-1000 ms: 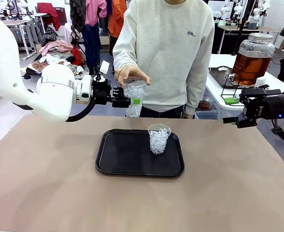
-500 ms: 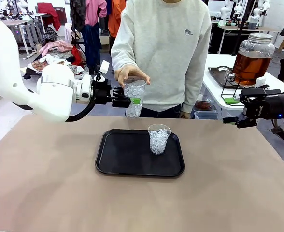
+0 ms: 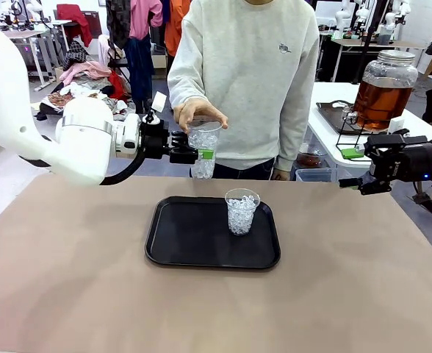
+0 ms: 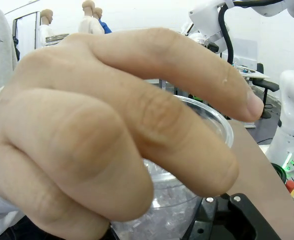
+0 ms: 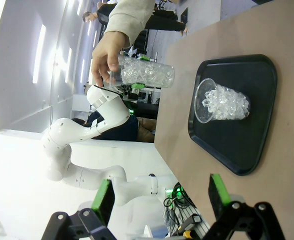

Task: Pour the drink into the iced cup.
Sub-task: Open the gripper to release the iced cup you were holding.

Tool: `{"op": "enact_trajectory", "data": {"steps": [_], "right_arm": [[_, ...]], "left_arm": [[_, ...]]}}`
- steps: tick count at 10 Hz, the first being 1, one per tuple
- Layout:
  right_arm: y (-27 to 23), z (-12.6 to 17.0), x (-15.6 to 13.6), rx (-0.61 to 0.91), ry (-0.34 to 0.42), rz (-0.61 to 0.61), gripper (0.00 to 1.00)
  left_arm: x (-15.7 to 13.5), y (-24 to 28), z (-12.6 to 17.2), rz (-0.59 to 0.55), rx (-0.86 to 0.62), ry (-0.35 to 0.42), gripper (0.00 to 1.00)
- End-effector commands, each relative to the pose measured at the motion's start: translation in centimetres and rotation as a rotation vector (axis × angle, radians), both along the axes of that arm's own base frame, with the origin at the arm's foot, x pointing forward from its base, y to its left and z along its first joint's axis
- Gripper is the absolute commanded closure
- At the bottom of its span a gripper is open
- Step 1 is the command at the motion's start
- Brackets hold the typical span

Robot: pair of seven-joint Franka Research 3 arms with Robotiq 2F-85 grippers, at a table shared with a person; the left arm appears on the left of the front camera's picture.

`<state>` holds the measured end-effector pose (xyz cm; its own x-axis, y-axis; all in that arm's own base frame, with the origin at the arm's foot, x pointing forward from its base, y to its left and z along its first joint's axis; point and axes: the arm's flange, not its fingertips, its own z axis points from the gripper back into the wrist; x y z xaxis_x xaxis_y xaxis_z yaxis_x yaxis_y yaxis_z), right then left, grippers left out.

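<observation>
Table (image 3: 69,279) is carrying the black tray (image 3: 179,235), which is sitting below and ahead of both grippers.

Left arm (image 3: 84,140) is reaching in from its own side toward the person (image 3: 253,81) standing at the far edge.

Glass jar (image 3: 386,70) is sitting on a side table beyond the right gripper (image 3: 354,182), well apart from it. The drink (image 3: 381,103), amber-brown, is sitting in that jar, far from the left gripper too.

Right gripper is hovering off the tray's right side, above the table. Its fingers are spread wide and holding nothing. Its wrist view (image 5: 161,192) is showing both green pads apart, looking at the tray.

Left gripper (image 3: 203,155) is hanging above the tray's far edge, with its fingers flanking the lower part of the held cup (image 3: 203,140). That cup is clear, packed with ice and upright. A green pad is sitting against the cup wall; I can't tell whether it's pinching or just touching.

Person's hand (image 3: 194,110) is gripping the same cup from above at the rim. In the left wrist view the hand (image 4: 102,130) is covering most of the held cup (image 4: 207,115), and one of the gripper's black fingers (image 4: 237,220) is showing at the bottom.

Tray cup (image 3: 242,212), also clear and full of ice, is standing upright on the tray's right half. It's sitting below and slightly right of the left gripper, and left of and lower than the right gripper.
</observation>
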<state>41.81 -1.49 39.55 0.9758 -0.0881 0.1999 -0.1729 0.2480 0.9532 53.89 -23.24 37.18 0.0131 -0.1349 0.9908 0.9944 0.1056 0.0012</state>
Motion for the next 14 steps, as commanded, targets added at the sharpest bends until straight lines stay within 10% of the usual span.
{"op": "enact_trajectory", "data": {"steps": [1,14], "right_arm": [[0.0,0.1,-0.1,-0.001,-0.003,-0.005,0.00],[0.0,0.1,-0.1,-0.001,-0.003,-0.005,0.00]], "left_arm": [[-0.1,0.2,0.3,0.000,-0.013,-0.008,0.00],[-2.4,11.1,3.0,0.092,-0.065,0.029,0.00]]}}
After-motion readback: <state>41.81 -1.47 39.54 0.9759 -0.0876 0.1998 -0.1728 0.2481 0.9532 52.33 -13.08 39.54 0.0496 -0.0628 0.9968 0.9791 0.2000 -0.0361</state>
